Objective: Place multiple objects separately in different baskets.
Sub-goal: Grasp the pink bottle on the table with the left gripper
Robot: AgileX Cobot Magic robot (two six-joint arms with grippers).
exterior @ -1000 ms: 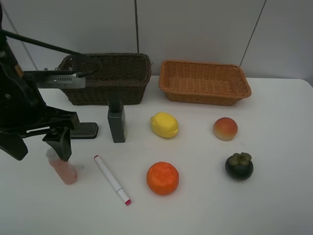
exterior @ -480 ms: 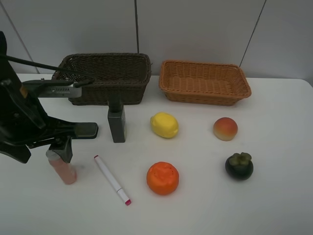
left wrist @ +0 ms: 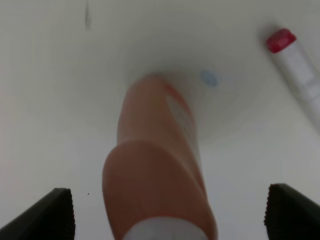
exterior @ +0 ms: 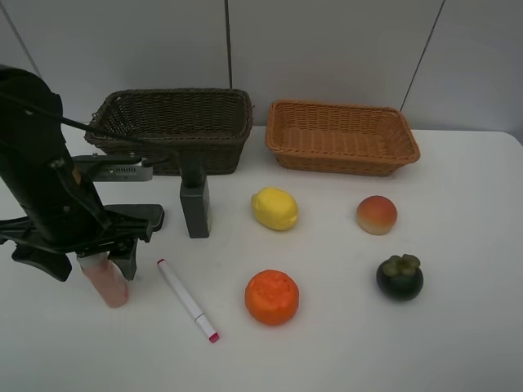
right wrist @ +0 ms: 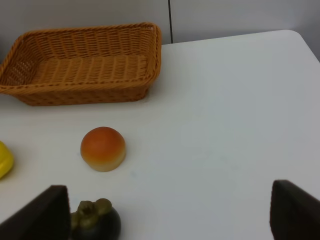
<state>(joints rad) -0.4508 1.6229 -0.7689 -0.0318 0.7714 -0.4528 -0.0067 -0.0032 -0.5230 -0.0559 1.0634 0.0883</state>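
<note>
The pink bottle [exterior: 108,286] stands at the front left. My left gripper [exterior: 88,260] is open and straddles its top, with one finger on each side; the left wrist view shows the bottle [left wrist: 155,185] between the fingertips [left wrist: 55,215]. The white marker [exterior: 187,300] lies beside it. The dark grey bottle [exterior: 195,204], dark eraser [exterior: 145,217], lemon [exterior: 274,208], orange [exterior: 271,296], peach [exterior: 377,215] and mangosteen [exterior: 400,277] rest on the table. The dark brown basket [exterior: 204,151] and tan basket [exterior: 343,162] stand at the back. My right gripper [right wrist: 170,215] is open and empty, tilted toward the peach [right wrist: 103,148] and mangosteen [right wrist: 95,222].
The left arm hides part of the eraser and the table's left side. The marker's pink tip [left wrist: 280,40] lies close to the pink bottle. A grey wall stands behind the baskets. The white table's right edge [exterior: 515,143] runs past the tan basket.
My left arm has swung in and come down over the pink bottle, so its open fingers now straddle the bottle's top. Nothing else has moved.
</note>
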